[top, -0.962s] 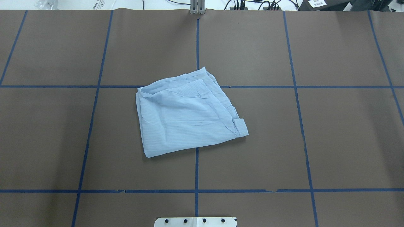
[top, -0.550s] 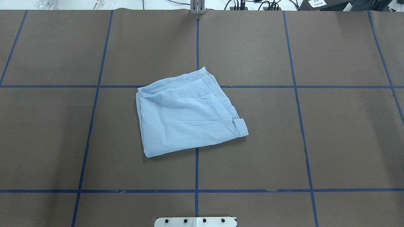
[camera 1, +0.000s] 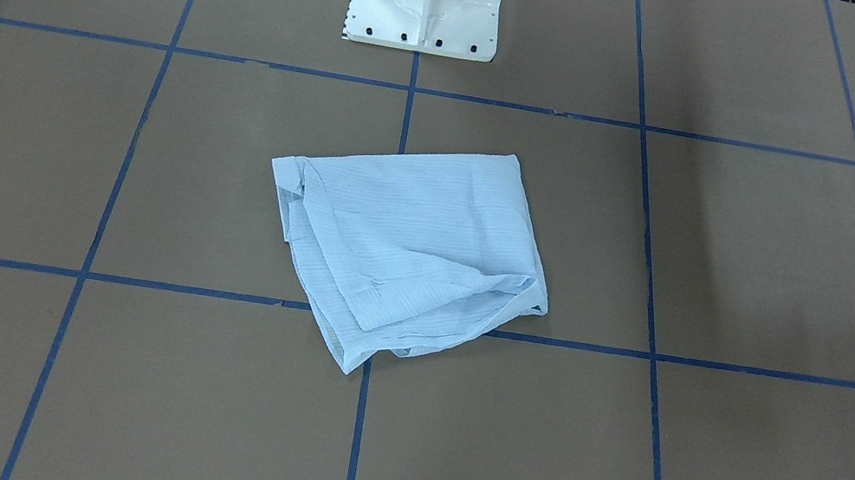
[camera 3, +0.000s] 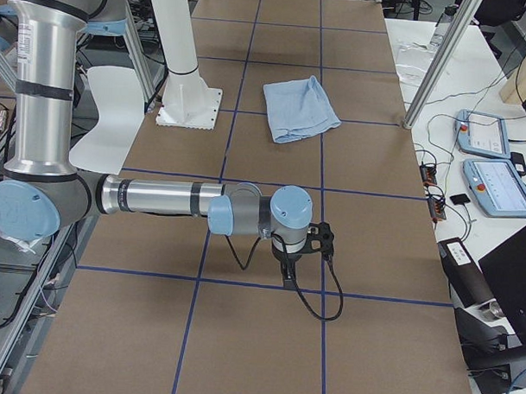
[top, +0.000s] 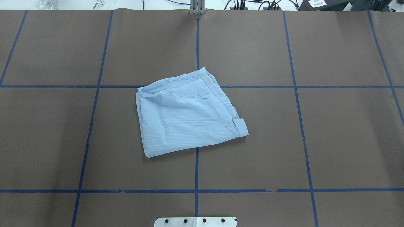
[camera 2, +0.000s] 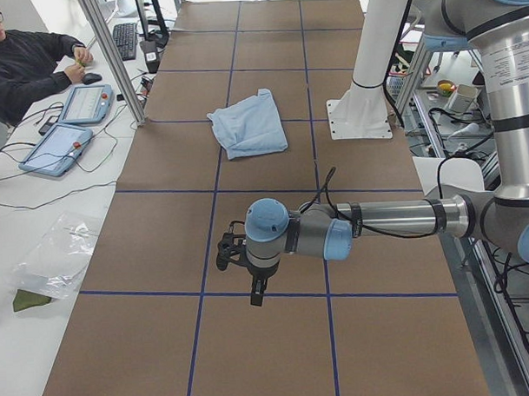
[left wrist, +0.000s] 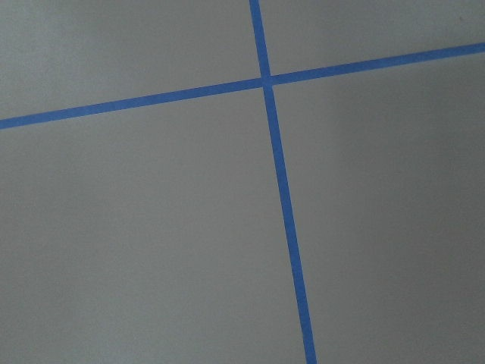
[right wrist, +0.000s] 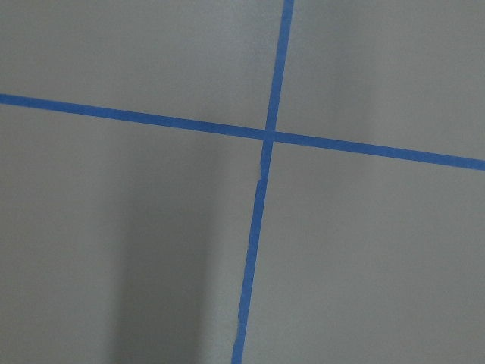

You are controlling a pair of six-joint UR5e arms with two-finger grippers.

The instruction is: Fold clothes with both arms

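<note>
Loosely folded, the pale-blue shirt (top: 186, 116) lies rumpled.

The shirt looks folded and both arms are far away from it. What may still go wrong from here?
1. The shirt is folded loosely: its layers gape at the far edge, so a new grasp might catch only the top layer and pull the fold open.
2. A cuff sticks out at one corner and may drag or unfold if the shirt is moved.
</note>
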